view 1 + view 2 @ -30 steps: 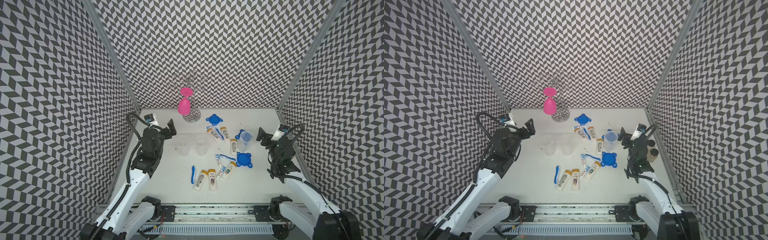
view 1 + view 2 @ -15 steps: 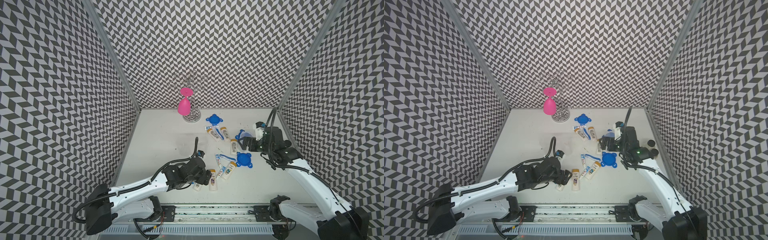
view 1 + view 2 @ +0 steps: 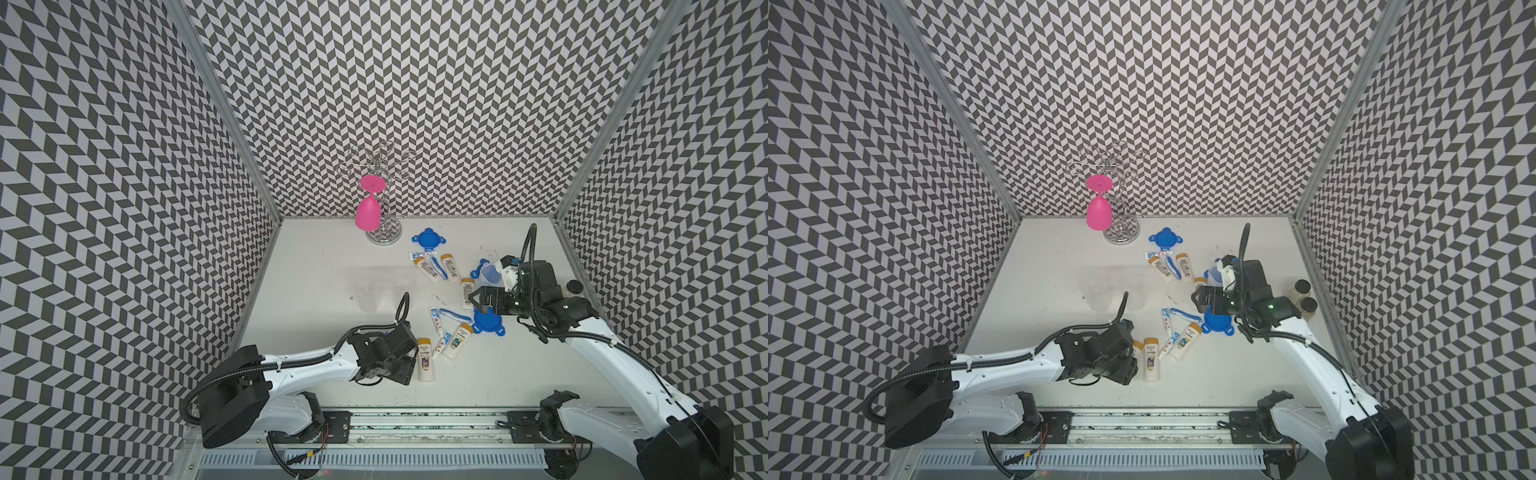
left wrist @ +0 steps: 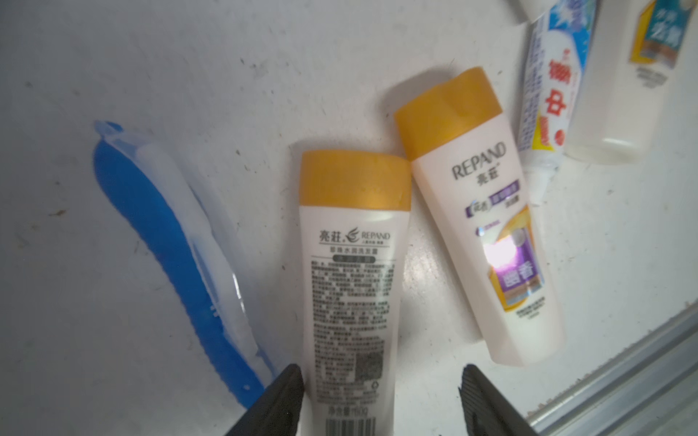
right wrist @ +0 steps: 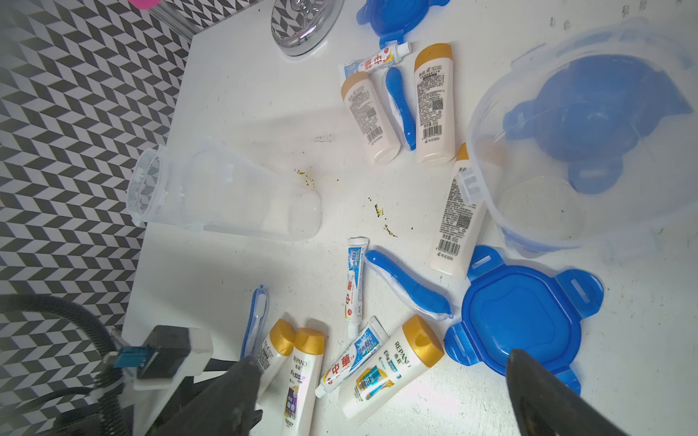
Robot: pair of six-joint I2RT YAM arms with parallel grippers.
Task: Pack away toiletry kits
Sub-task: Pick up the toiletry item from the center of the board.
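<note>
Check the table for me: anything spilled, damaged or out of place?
Yes: a scatter of small yellow-brown specks lies on the white table, between the clear plastic jar and a white yellow-capped bottle. They look like spilled grit or dried stains, not part of the kits. Nothing looks damaged.

Left arm [image 3: 307, 368] stretched out low and nearly flat, wrist tipped down toward the table. Left gripper [image 4: 379, 373]: jaws partway apart, not clamped. Right arm [image 3: 598, 349] reaching forward, forearm rising behind its gripper. Right gripper [image 5: 383, 358] pitched down, jaws spread wide, gripping nothing.
</note>
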